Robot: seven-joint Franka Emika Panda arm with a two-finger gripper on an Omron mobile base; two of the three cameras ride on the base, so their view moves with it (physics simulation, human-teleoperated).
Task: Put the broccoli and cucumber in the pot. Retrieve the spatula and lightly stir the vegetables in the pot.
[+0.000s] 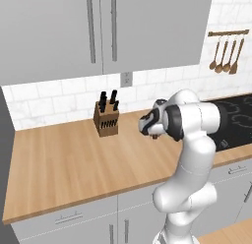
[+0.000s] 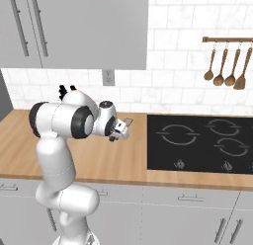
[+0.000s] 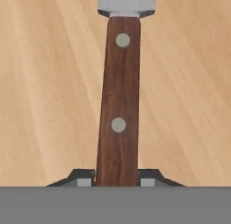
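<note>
Glossy white rounded arm (image 1: 194,154) with dark joints, small dark fingers (image 3: 81,177).

Knife block (image 1: 106,119) on wooden counter (image 1: 59,164) beside white arm (image 1: 189,154)

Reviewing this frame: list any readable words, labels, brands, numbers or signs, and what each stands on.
None: no readable text in any view.
The cooktop bears ring outlines and small knob marks, no words.
The knife block, the spatula shut in the gripper, the hanging wooden utensils, the wall outlet and the cabinet doors are unlabelled.
</note>
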